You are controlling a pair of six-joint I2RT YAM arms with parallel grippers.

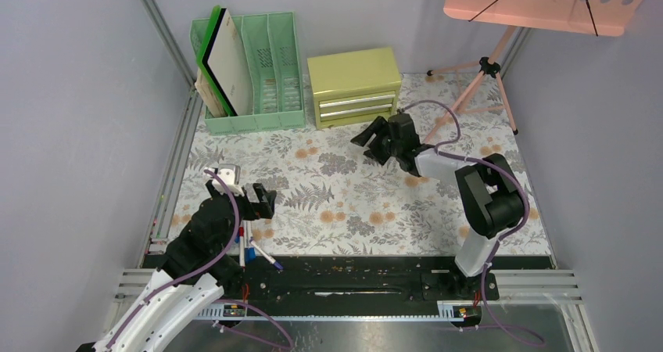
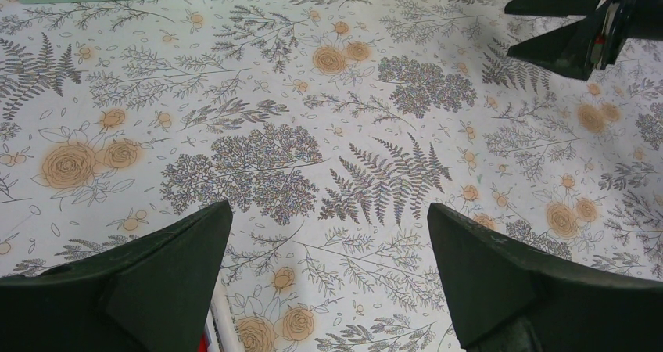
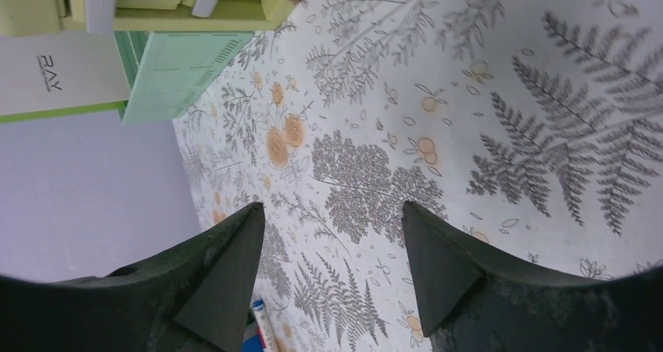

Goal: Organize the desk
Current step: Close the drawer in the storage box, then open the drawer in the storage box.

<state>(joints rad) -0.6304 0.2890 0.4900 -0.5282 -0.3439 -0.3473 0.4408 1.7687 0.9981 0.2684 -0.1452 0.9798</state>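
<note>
The desk (image 1: 344, 188) is a pale tabletop printed with grey ferns and orange flowers. My left gripper (image 1: 264, 200) hovers over its near left part, open and empty, and the left wrist view shows only the floral covering (image 2: 328, 133) between its fingertips (image 2: 205, 235). My right gripper (image 1: 369, 143) hangs just in front of the drawer chest, also open with nothing between its jaws (image 3: 332, 205). A few pens (image 1: 252, 249) lie by the near edge beside the left arm; one white pen (image 2: 220, 325) shows under the left finger.
A yellow-green drawer chest (image 1: 353, 86) stands at the back centre. A green file organizer (image 1: 262, 74) holding folders stands at the back left. A pink music stand (image 1: 539, 4) on a tripod rises at the back right. Grey walls enclose the desk.
</note>
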